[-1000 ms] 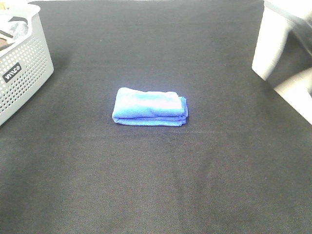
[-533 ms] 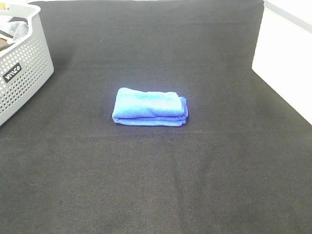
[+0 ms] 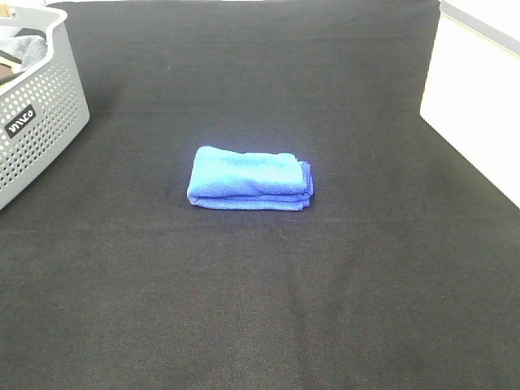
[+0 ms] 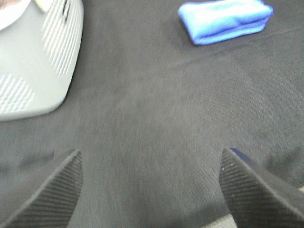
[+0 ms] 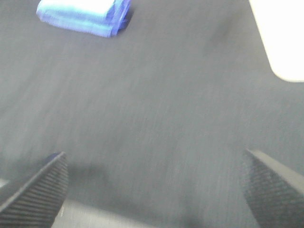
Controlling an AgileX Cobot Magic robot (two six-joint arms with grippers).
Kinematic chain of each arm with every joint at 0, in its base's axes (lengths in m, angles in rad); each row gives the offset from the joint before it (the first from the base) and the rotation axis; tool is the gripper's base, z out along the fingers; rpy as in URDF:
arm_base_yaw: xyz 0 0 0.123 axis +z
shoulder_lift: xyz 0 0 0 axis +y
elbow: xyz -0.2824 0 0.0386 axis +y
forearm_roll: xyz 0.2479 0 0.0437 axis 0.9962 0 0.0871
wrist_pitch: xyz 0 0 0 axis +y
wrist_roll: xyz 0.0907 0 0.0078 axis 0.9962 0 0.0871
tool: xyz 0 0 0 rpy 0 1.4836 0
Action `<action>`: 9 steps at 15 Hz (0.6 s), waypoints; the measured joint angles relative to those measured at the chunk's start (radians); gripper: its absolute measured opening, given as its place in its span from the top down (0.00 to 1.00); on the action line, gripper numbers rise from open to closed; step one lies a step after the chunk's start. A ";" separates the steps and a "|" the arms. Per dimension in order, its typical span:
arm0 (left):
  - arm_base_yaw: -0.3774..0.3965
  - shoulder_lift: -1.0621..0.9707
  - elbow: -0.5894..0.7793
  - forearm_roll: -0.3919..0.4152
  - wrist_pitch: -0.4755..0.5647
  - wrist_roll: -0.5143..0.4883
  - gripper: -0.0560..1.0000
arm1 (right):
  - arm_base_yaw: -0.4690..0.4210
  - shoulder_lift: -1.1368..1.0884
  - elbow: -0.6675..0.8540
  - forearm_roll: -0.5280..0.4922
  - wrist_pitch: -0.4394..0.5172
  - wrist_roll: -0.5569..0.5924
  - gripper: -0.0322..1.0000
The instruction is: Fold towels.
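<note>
A blue towel (image 3: pixel 249 179) lies folded into a small thick rectangle in the middle of the black table (image 3: pixel 260 309). It also shows in the left wrist view (image 4: pixel 225 20) and in the right wrist view (image 5: pixel 84 15). Neither arm shows in the high view. My left gripper (image 4: pixel 151 190) is open and empty above bare black cloth, well away from the towel. My right gripper (image 5: pixel 154 185) is open and empty above bare cloth, also far from the towel.
A grey perforated basket (image 3: pixel 36 114) with cloth inside stands at the table's far left; it also shows in the left wrist view (image 4: pixel 38 61). A white surface (image 3: pixel 475 106) borders the table's right edge.
A blurred shape at the far right edge a second ago has left the high view. The folded towel has not moved.
</note>
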 joint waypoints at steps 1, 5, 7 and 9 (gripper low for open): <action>0.000 0.000 0.010 -0.019 -0.017 0.033 0.23 | 0.000 0.000 0.011 -0.006 -0.017 0.004 0.08; 0.000 0.000 0.012 -0.052 -0.025 0.079 0.23 | 0.000 0.000 0.015 -0.014 -0.020 0.024 0.08; 0.000 0.000 0.012 -0.052 -0.026 0.081 0.23 | 0.000 0.000 0.015 -0.014 -0.020 0.024 0.08; 0.000 0.000 0.012 -0.052 -0.028 0.081 0.23 | 0.000 0.000 0.015 -0.014 -0.020 0.024 0.08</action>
